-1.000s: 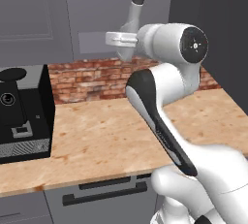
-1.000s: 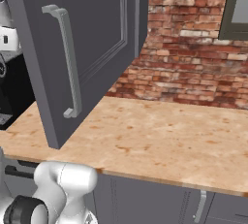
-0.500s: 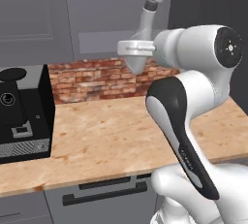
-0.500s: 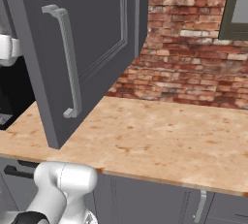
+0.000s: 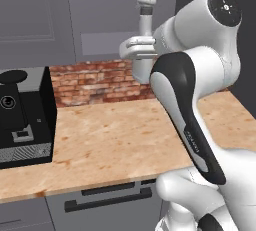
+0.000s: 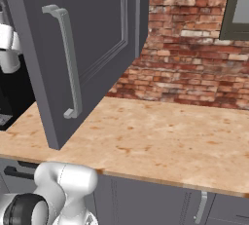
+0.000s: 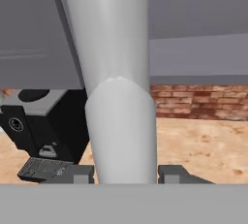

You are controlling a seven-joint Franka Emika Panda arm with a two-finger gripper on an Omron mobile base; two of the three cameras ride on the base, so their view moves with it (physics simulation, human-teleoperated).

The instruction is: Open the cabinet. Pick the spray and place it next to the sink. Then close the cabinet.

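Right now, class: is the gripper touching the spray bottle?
Touching. In the hand view the pale spray fills the space between the two fingertips of the gripper, one pressed against each side. In the left base view it stands upright above the hand.

coffee machine (image 5: 22,115) on counter (image 5: 120,140) left, brick wall (image 6: 194,48) behind, cabinet (image 6: 82,44) door open above counter

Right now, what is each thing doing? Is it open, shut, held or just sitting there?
Cabinet door: open, swung out over the counter.
Spray bottle: held up in the air above the counter.
Jaws: shut on the spray bottle.
Coffee machine: standing on the counter, untouched.
Drawer: shut.
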